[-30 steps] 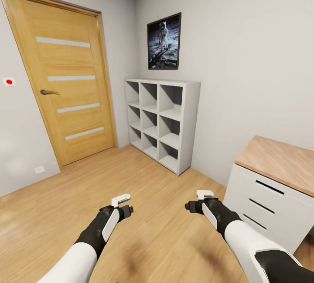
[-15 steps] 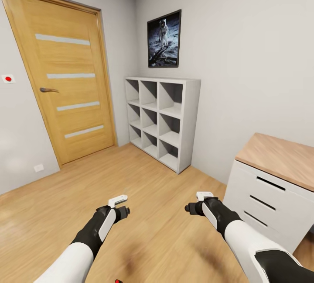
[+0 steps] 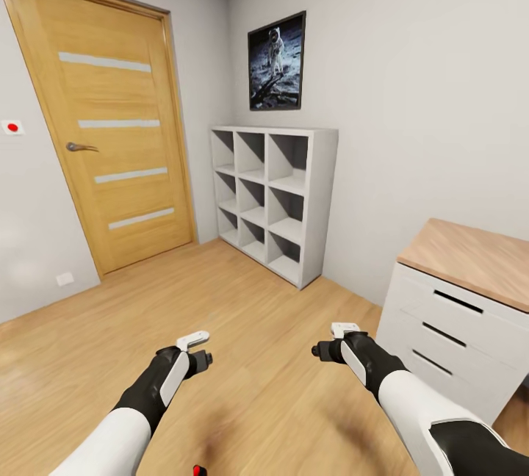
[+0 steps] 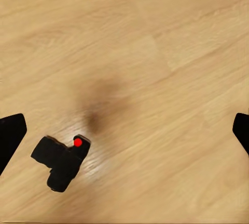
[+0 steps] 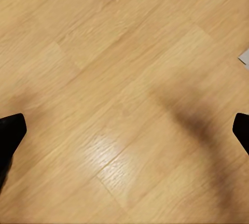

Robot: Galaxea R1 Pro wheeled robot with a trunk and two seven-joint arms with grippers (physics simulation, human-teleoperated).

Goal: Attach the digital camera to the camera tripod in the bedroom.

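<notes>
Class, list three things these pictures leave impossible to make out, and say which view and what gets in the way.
1. Digital camera: in the head view, the bottom edge crops it to a red-dotted sliver.
2. Left claw: the left wrist view's side edges cut off both fingers behind their tips.
3. Chest of drawers: in the head view, the right edge crops it and the right arm covers its lower corner.

floor [image 3: 294, 329]: light wood planks, smooth, with a soft sheen and a bright glare patch in the right wrist view
door [image 3: 117, 131]: honey-toned wood with visible grain, pale matt strips set across it, dull metal handle
cube shelf [image 3: 275, 200]: matt white painted board
dresser [image 3: 455, 314]: matt white fronts under a light wood top
walls [image 3: 411, 94]: flat matt white
digital camera [image 4: 61, 161]: matt black body, glossy red dot
poster [image 3: 276, 66]: dark frame
</notes>
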